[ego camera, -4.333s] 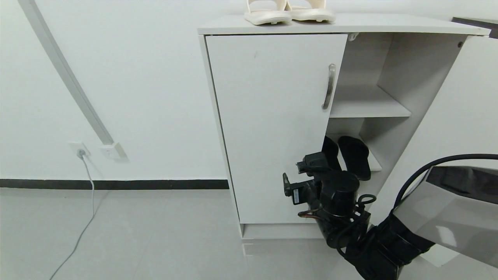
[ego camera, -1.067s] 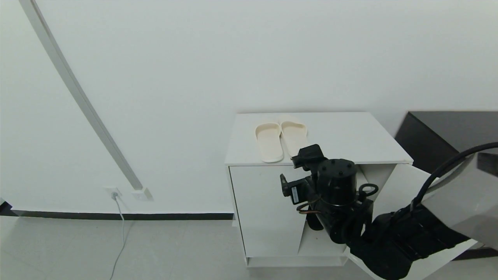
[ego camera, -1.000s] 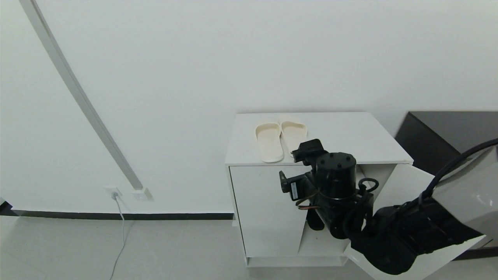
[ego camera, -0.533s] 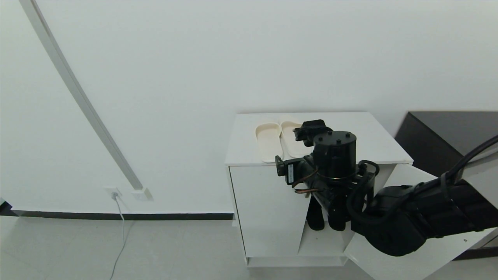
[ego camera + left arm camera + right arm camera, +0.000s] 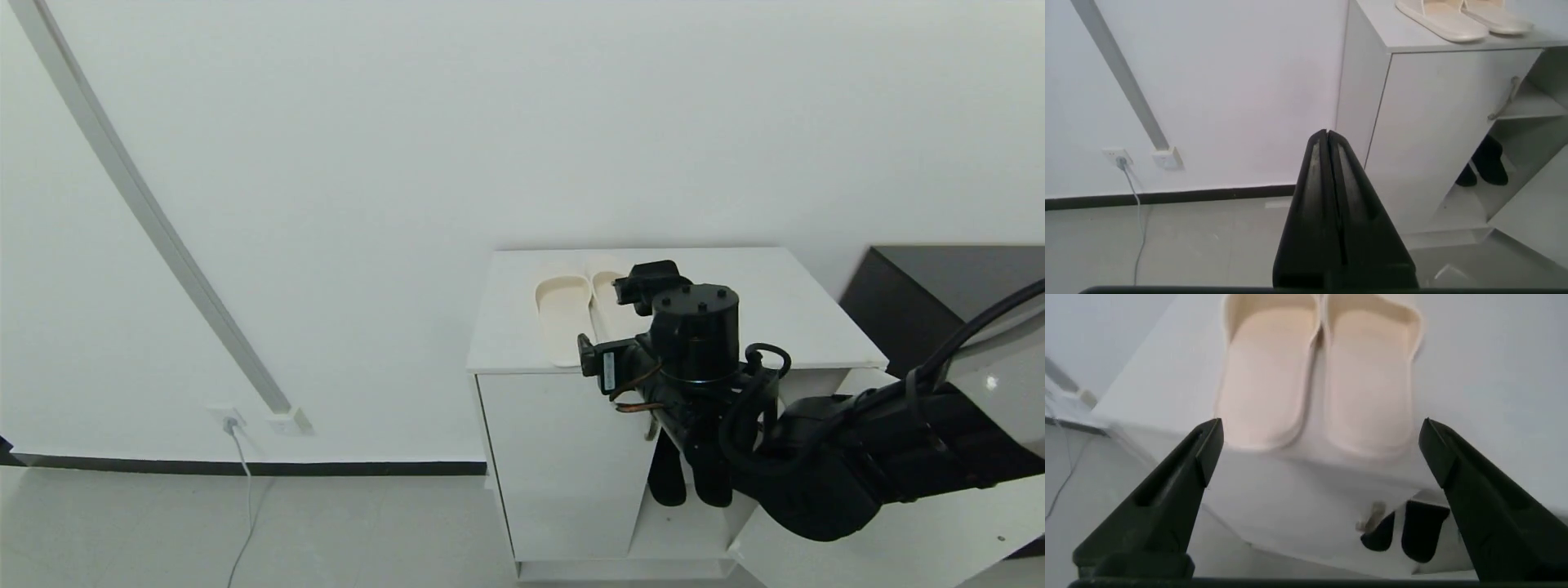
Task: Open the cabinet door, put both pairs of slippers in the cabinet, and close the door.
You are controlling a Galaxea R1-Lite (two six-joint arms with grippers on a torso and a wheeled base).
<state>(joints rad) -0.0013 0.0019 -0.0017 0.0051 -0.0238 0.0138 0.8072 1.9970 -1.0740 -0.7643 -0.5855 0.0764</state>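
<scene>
Nearest, the left gripper [image 5: 1328, 145] hangs low and well apart from the cabinet [image 5: 784, 310], its fingers pressed flat together on nothing. The right gripper [image 5: 1320, 429] is spread wide and empty, hovering just in front of and above the cabinet's front top edge, its fingers flanking the cream pair without touching.

The two cream slippers [image 5: 1319, 371] lie flat and side by side, touching along their inner edges, on the left half of the cabinet top. Their long axes run front to back, and the near ends reach right up to the front edge. The open footbeds face up. The right half of the top is bare room.

Below, the left door [image 5: 563, 457] is shut, with its handle [image 5: 1512, 91] at the inner edge. The right door [image 5: 890, 539] is swung wide open. In the open lower compartment the two black slippers [image 5: 668, 482] sit side by side, long axes front to back, near the shelf's front edge. A dark unit [image 5: 939, 286] stands just right of the cabinet.
</scene>
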